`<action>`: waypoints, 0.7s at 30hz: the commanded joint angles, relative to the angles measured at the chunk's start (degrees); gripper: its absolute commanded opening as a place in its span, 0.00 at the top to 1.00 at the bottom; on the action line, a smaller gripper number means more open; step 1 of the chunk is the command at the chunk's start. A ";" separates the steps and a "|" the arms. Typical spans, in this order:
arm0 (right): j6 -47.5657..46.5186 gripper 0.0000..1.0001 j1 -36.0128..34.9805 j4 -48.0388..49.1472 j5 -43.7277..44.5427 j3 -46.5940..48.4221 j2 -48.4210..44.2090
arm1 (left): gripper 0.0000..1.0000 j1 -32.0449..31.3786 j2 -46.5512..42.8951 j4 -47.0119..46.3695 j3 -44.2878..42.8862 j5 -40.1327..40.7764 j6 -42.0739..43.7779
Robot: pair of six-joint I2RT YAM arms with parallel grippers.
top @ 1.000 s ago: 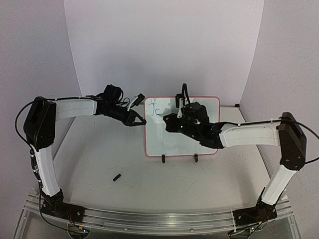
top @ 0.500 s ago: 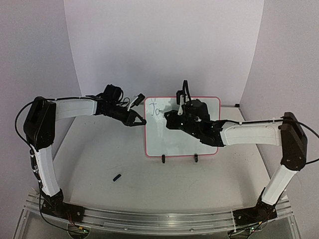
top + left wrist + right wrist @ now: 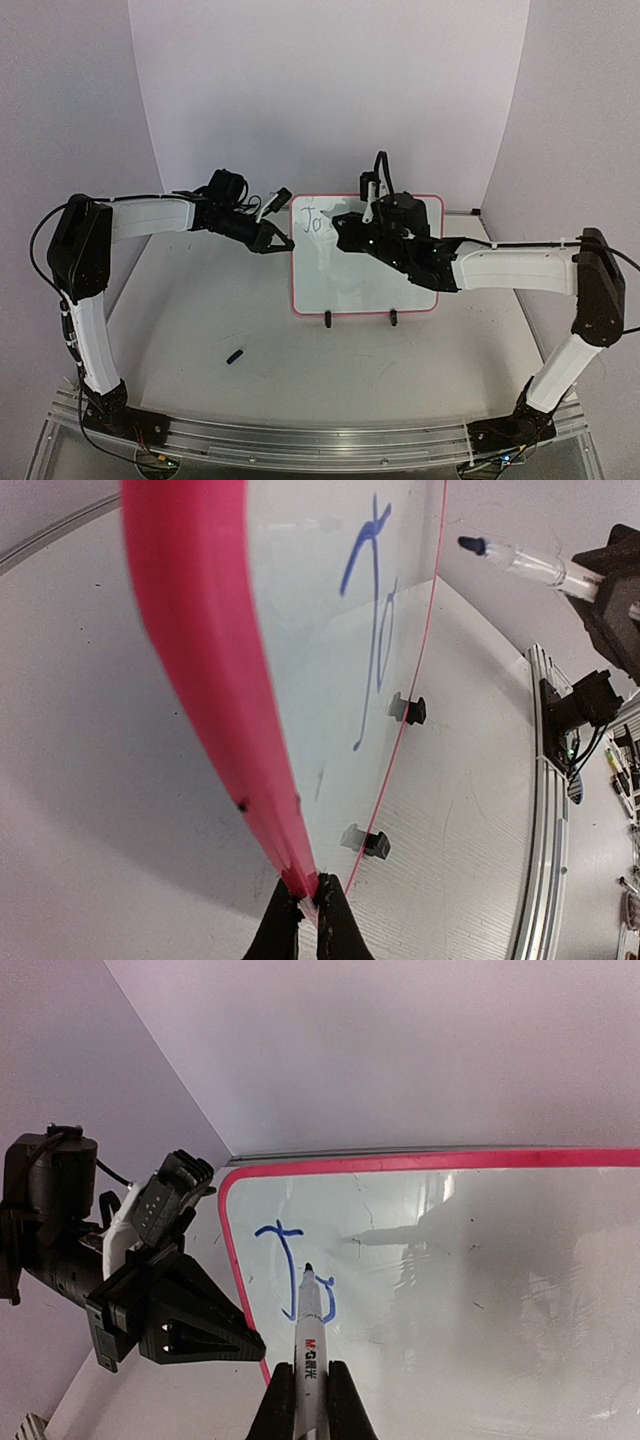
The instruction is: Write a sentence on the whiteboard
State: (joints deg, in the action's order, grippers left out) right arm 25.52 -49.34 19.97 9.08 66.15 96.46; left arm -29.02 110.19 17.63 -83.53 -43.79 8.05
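Sentence [image 3: 317,222] grew to "Jo"; marker [image 3: 308,1340] lbl "M&G".

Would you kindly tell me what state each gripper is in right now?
Left gripper: closed on the pink-red rim of the small rectangular whiteboard.
Right gripper: closed on a white-barrelled blue marker pen.

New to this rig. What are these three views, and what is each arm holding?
Two robot arms are bolted at the near edge of a table. The wide picture comes from a fixed camera above and behind them; the other two from a camera on each wrist. The left gripper pinches the left rim of the whiteboard, which stands on black feet. The right gripper holds a marker, tip near the blue letters at the board's top left. A small dark object lies on the table.
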 commanded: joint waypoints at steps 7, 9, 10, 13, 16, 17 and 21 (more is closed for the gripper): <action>-0.39 1.00 0.33 1.97 0.97 1.15 -0.18 | 1.00 -1.49 -1.13 4.25 -0.23 2.74 4.34; -0.28 1.00 0.37 1.59 1.41 1.61 0.50 | 1.00 -1.50 -1.12 4.26 -0.26 2.74 4.40; -0.23 1.00 0.37 1.48 1.65 1.77 0.73 | 1.00 -1.48 -1.12 4.28 -0.29 2.75 4.40; -0.13 1.00 0.36 0.94 2.11 2.22 1.50 | 1.00 -1.48 -1.22 4.30 -0.32 2.74 4.47; 0.01 1.00 0.33 0.15 2.67 2.62 2.06 | 1.00 -1.48 -1.22 4.34 -0.32 2.75 4.47; 0.08 1.00 0.35 -0.06 2.95 2.62 2.14 | 1.00 -1.48 -1.25 4.35 -0.32 2.75 4.51; 0.47 1.00 0.36 -0.58 4.32 1.99 1.94 | 1.00 -1.48 -1.22 4.43 -0.30 2.75 4.56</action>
State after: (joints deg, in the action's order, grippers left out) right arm 25.58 -49.17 19.62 10.67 66.32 98.19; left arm -29.10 110.17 17.63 -83.55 -43.73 8.14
